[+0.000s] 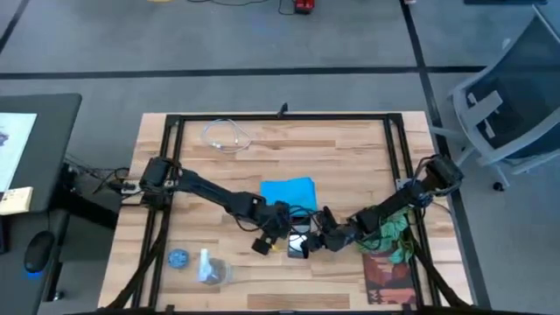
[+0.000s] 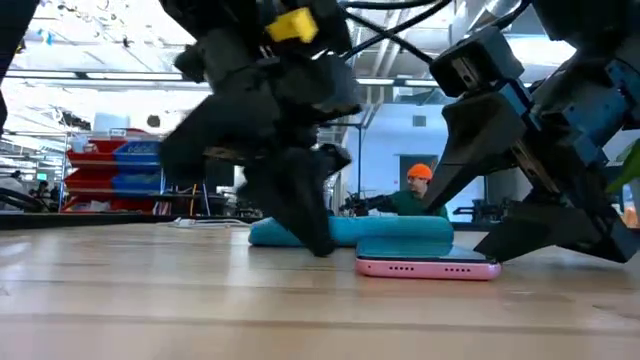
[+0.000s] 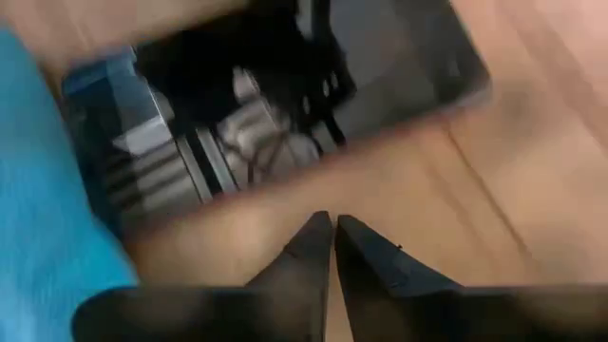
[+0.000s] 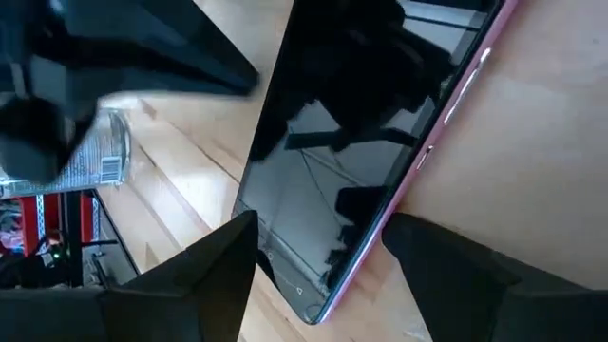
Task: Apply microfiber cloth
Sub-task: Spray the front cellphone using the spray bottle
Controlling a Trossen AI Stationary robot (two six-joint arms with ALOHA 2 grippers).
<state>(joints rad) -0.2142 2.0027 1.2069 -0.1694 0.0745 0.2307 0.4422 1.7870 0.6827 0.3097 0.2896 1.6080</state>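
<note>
Left gripper (image 3: 332, 242) closed, empty, beside my phone (image 4: 361, 161); right gripper (image 4: 318, 256) open astride it. Should grab cloth (image 1: 288, 193) edge cleanly.

Even overhead light, blurred wrist views, glare on phone (image 4: 351, 161) glass

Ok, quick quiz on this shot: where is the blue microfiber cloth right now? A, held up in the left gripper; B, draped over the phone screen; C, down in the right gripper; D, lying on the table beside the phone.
D: the microfiber cloth lies flat on the table beside the phone, and neither the left gripper nor the right gripper holds it.
</note>
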